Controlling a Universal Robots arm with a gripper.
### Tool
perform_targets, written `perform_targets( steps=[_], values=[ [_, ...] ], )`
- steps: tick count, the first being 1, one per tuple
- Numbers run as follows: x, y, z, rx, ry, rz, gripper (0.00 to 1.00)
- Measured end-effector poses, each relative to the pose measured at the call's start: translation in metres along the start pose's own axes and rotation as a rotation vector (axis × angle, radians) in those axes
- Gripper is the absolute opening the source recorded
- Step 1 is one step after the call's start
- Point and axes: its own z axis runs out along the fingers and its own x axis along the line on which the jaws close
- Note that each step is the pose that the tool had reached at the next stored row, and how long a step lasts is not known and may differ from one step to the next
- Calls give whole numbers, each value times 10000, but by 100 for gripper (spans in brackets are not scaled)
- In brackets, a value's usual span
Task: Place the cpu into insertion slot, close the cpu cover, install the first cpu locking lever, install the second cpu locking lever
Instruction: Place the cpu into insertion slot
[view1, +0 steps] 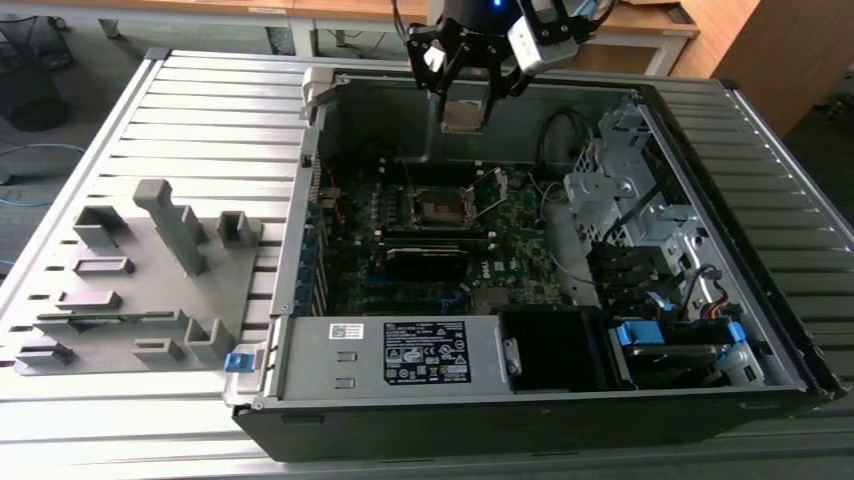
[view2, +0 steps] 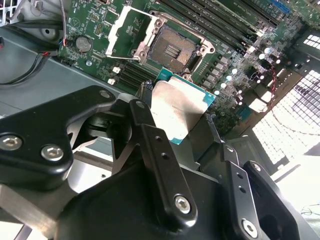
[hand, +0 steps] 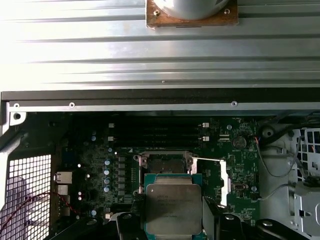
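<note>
The gripper (view1: 466, 100) is hanging over the far part of an open computer case (view1: 747, 300), its jaws clenched on two opposite edges of the cpu (view1: 463, 117). The chip is sitting level with its dull metal top facing up, clear of the board. In the first wrist view, faint print is showing on that top, but it cannot be made out.

The insertion slot (view2: 172, 47) is lying bare on the green motherboard (view1: 521, 260) below the chip. The cpu cover (view2: 127, 30) is standing swung back beside it.

A white and black label is showing on the grey power supply (view1: 400, 355) at the near side of the case. Its lines are not legible.

The case is resting on a ribbed metal table (view1: 200, 120). A grey fixture tray (view1: 134, 290) is lying on the exterior view's left of it. Beyond the table, a wooden desk (view1: 627, 20) is running along the far side, and a black mesh bin (view1: 27, 70) and a blue cable (view1: 27, 160) are sitting on the floor at the exterior view's left.

In the first wrist view, a pale round part on a copper-coloured plate (hand: 192, 15) is being cut off at the frame edge.
</note>
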Motion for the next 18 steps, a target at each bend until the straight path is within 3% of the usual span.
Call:
perform_targets(
  steps=[18],
  values=[
    [-1,-4,45,-1,-1,0,54]
  ],
)
